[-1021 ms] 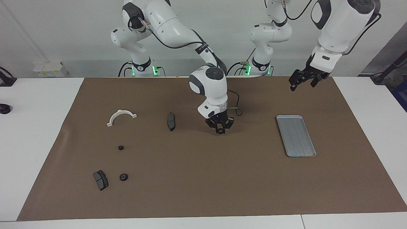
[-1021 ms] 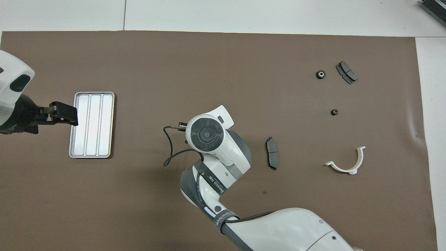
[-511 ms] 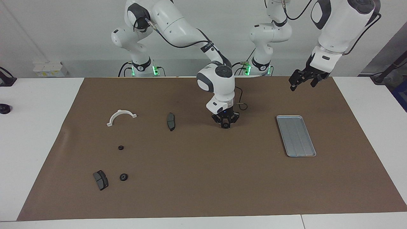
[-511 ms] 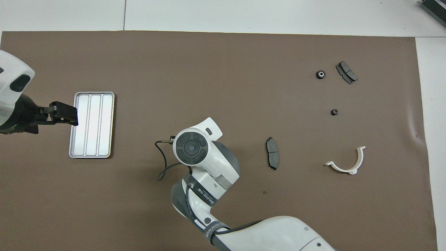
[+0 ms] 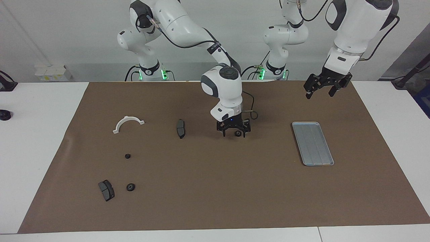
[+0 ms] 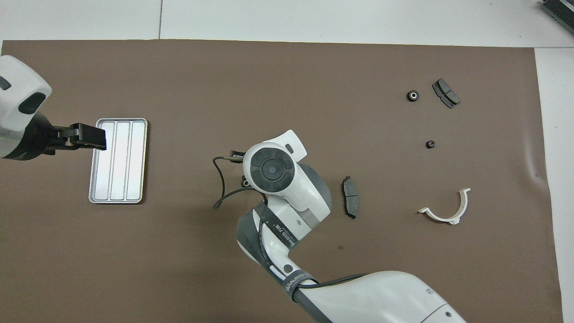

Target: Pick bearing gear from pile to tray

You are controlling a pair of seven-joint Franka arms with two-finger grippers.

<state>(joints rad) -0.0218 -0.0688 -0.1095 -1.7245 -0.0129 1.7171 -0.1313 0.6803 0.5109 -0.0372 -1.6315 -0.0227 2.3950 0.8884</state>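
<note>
Printed lettering runs along a band on the right arm in the overhead view, too small to read with certainty. A second band on that arm bears lettering too.

Three small black gears (image 5: 238, 133) are in view. One lies on the brown mat (image 5: 215, 201) near the middle of the surface, between the spread fingers of the right gripper (image 5: 233, 131), which stands low over it with nothing clamped. The other two gears (image 5: 127, 156) (image 5: 130, 187) lie toward the right arm's end of the surface, the second closer to the edge away from the robots. There are two dark brake pads: one (image 5: 180, 128) beside the right gripper, one (image 5: 106, 190) just beside the outermost gear. One white half-ring bracket (image 5: 127, 123) lies toward the right arm's end too.

One silver tray (image 5: 312, 143) sits toward the left arm's end, holding nothing. The left gripper (image 5: 323, 86) hangs in the air, fingers apart, over the mat near the edge by the robots.
</note>
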